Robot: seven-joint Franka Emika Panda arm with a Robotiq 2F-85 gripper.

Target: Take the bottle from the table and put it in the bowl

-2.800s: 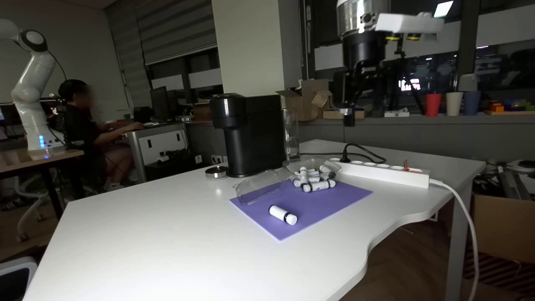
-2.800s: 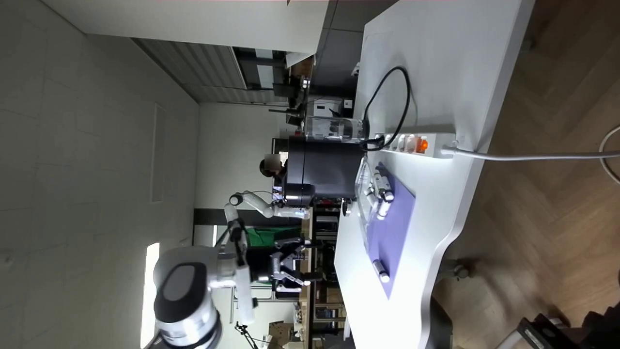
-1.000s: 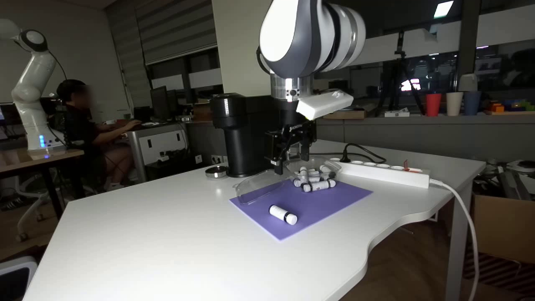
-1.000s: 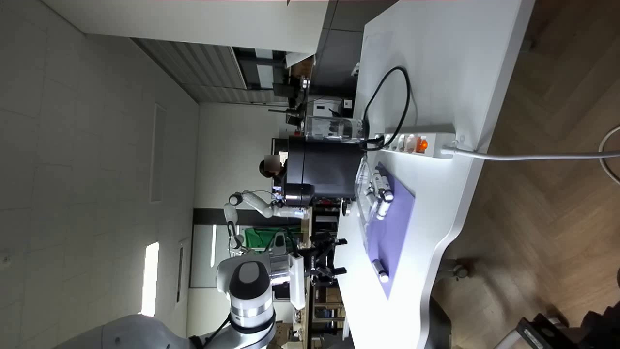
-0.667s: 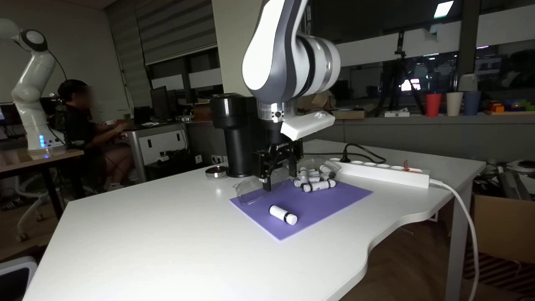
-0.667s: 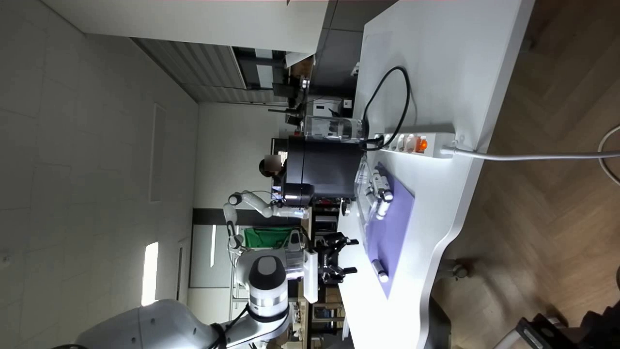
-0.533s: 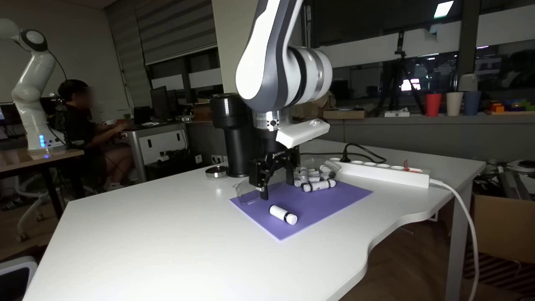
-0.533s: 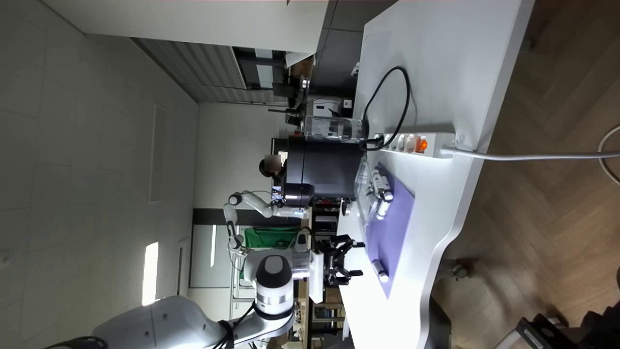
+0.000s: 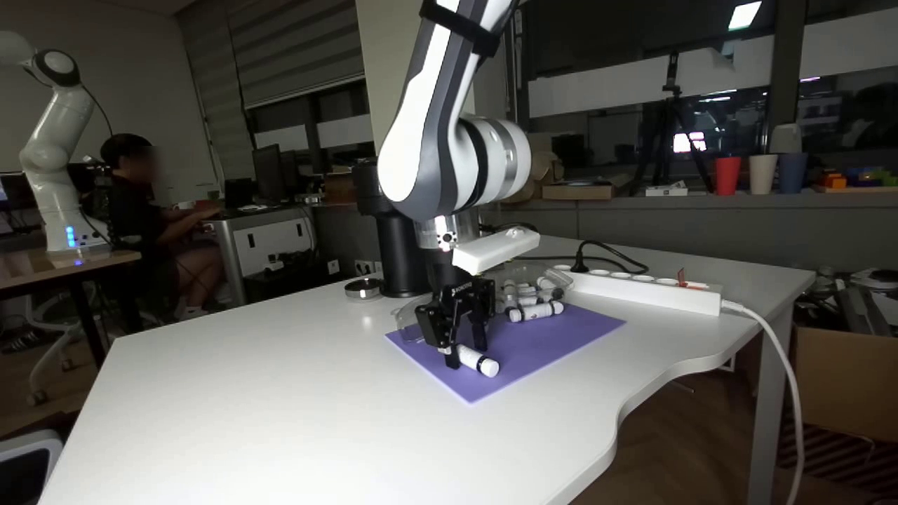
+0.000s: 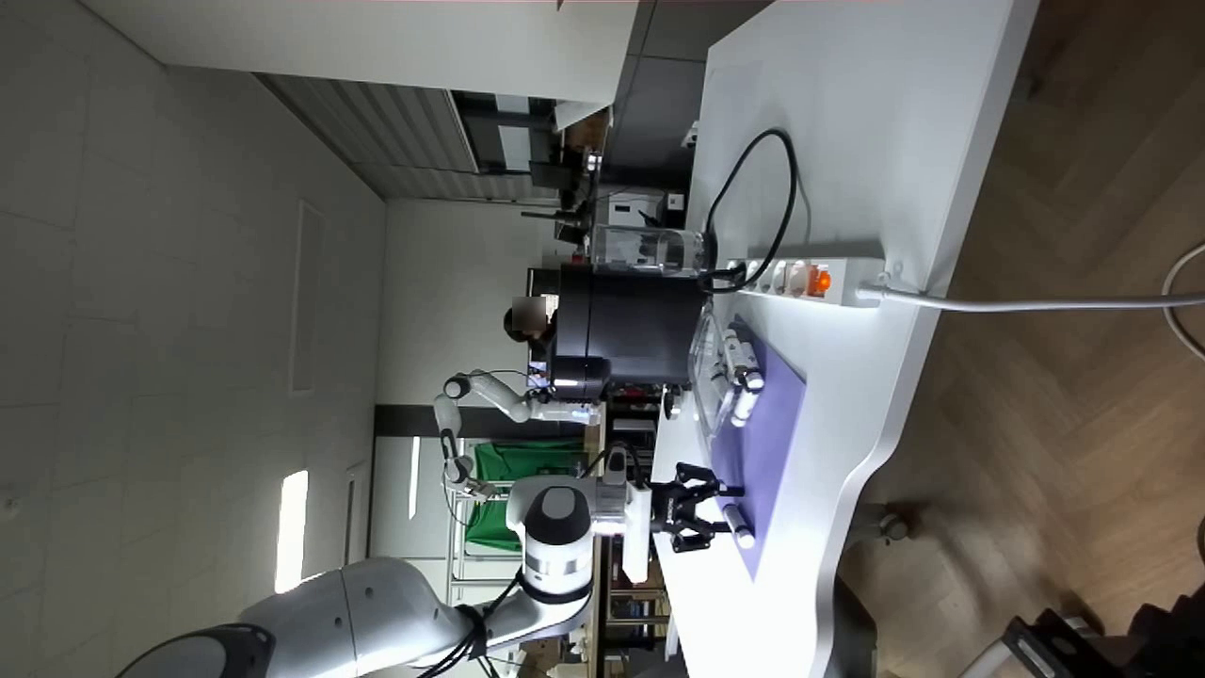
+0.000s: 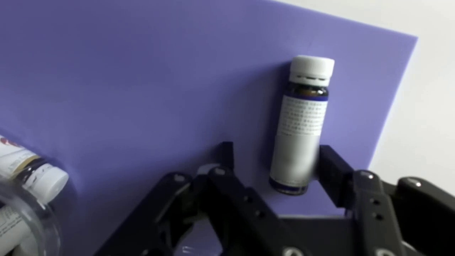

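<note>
Purple sheeting (image 9: 561, 330) lies flat on the white counter (image 9: 280, 400), and close to the sheeting's near corner the bottle (image 11: 300, 126) rests on its side, white cap pointing near and right in an exterior view. Down around its far end is the pincer (image 9: 466, 352), fingers spread, one on each side. Seen from the wrist, one finger stands along the label, touching or just beside it, I cannot tell which; the other is apart from it. Farther off and to the right, more small bottles (image 9: 535, 312) lie bunched with a clear plastic bowl (image 11: 49, 227); which of them are inside I cannot make out. Right of those sits a white power strip (image 9: 642, 292), and to their far left a black machine (image 9: 401, 252).
</note>
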